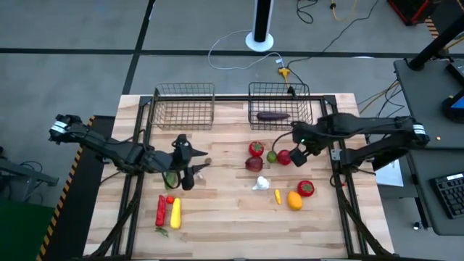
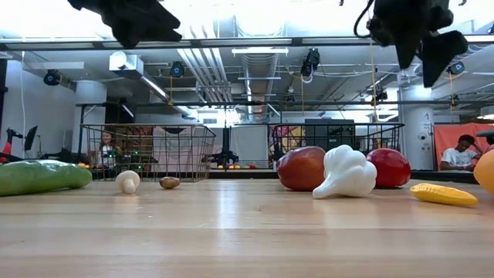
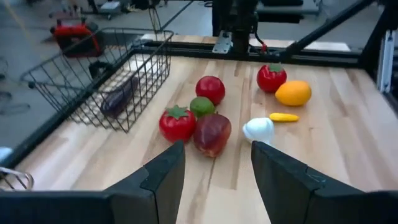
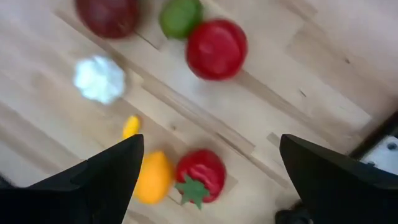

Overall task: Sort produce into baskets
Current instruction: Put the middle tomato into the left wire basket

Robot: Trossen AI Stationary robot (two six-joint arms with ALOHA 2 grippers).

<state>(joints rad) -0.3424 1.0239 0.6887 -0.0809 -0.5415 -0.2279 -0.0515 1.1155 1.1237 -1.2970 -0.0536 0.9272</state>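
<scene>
Two wire baskets (image 1: 185, 106) stand at the far edge of the worktop (image 1: 232, 217), and the one nearer the right end effector (image 1: 298, 150) holds a purple eggplant (image 1: 272, 115). That right end effector hangs with its fingers spread wide and empty, a red apple (image 1: 283, 156) just beside it, with a lime (image 1: 271, 156), a tomato (image 1: 256, 148), a dark-red apple (image 1: 254, 164), a white garlic (image 1: 261, 183) and an orange (image 1: 294, 200) close by. The left end effector (image 1: 190, 165) has its fingers apart and holds nothing; a cucumber (image 1: 171, 177) lies just beside it, with a red pepper (image 1: 161, 210) and a yellow squash (image 1: 175, 212) a little nearer the worktop's front edge.
</scene>
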